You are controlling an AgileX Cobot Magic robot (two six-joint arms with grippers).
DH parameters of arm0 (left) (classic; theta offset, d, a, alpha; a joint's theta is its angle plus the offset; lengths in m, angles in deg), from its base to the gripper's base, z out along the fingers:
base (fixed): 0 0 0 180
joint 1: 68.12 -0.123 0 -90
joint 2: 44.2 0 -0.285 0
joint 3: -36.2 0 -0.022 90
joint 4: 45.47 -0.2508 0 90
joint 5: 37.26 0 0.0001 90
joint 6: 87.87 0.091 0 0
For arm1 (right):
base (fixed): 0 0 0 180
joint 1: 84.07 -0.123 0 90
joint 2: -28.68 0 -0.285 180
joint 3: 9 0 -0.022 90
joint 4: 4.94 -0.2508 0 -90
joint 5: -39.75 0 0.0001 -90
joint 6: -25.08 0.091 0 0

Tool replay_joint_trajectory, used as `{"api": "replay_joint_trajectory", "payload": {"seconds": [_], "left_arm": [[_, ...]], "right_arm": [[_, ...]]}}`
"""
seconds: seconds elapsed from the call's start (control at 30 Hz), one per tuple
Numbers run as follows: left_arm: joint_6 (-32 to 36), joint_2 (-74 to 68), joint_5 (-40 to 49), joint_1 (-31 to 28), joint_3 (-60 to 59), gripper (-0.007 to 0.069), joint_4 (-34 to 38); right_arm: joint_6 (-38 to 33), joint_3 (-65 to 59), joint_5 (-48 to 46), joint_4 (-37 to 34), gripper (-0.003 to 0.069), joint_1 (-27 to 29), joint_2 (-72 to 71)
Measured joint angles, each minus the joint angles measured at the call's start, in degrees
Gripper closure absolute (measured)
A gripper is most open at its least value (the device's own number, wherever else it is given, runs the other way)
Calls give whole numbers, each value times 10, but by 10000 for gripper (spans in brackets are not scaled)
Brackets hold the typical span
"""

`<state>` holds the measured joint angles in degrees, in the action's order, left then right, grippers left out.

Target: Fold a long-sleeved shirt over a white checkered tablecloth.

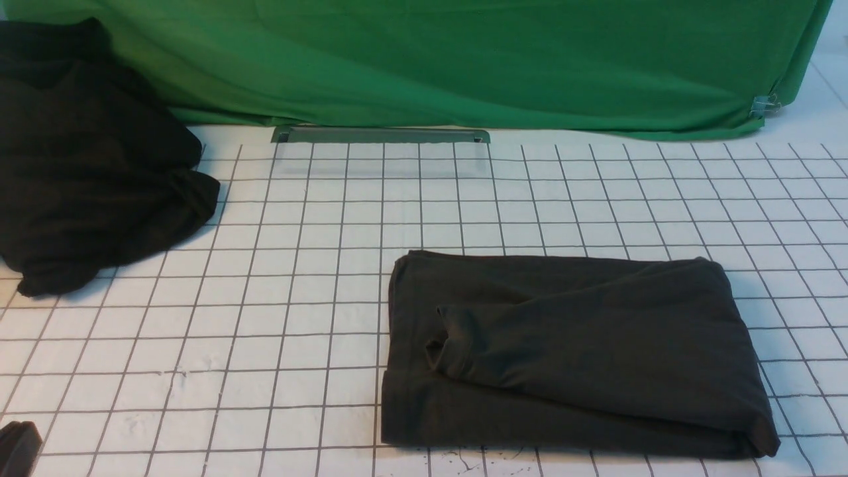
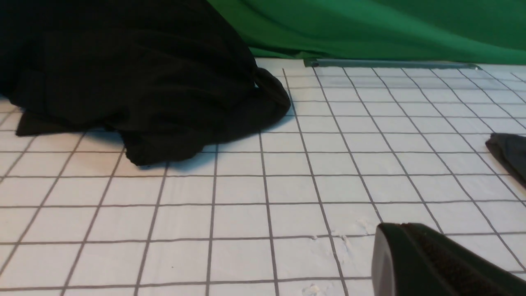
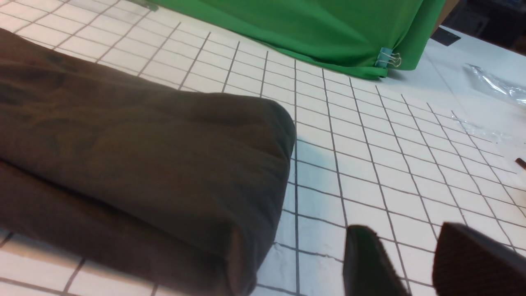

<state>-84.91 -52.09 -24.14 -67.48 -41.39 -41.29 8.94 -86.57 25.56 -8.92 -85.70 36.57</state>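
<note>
The long-sleeved shirt (image 1: 570, 344) lies folded into a flat dark charcoal rectangle on the white checkered tablecloth (image 1: 298, 318), right of centre; no logo shows. In the right wrist view the shirt's thick folded end (image 3: 144, 156) sits close beside my right gripper (image 3: 404, 230), which is open with only tablecloth (image 3: 370, 156) between its fingers. My left gripper (image 2: 400, 225) is shut on nothing, low over bare tablecloth (image 2: 246, 205), and a corner of the shirt (image 2: 511, 154) shows far off. Only a dark tip of the left gripper (image 1: 16, 447) shows in the front view's near-left corner.
A shapeless black heap of cloth (image 1: 86, 165) fills the far left. A green backdrop (image 1: 464, 59) hangs along the back, with a grey bar (image 1: 381, 135) at its foot. A binder clip (image 3: 386, 57) holds the backdrop's lower right corner, and clear plastic wrap (image 3: 493, 82) lies beyond the tablecloth's right side.
</note>
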Motion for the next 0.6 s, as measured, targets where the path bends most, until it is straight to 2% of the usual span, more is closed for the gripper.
{"api": "replay_joint_trajectory", "payload": {"seconds": [0.6], "left_arm": [[0, 0, 3, 4, 0, 622, 0]], "right_arm": [[0, 0, 1, 0, 419, 0, 0]]}}
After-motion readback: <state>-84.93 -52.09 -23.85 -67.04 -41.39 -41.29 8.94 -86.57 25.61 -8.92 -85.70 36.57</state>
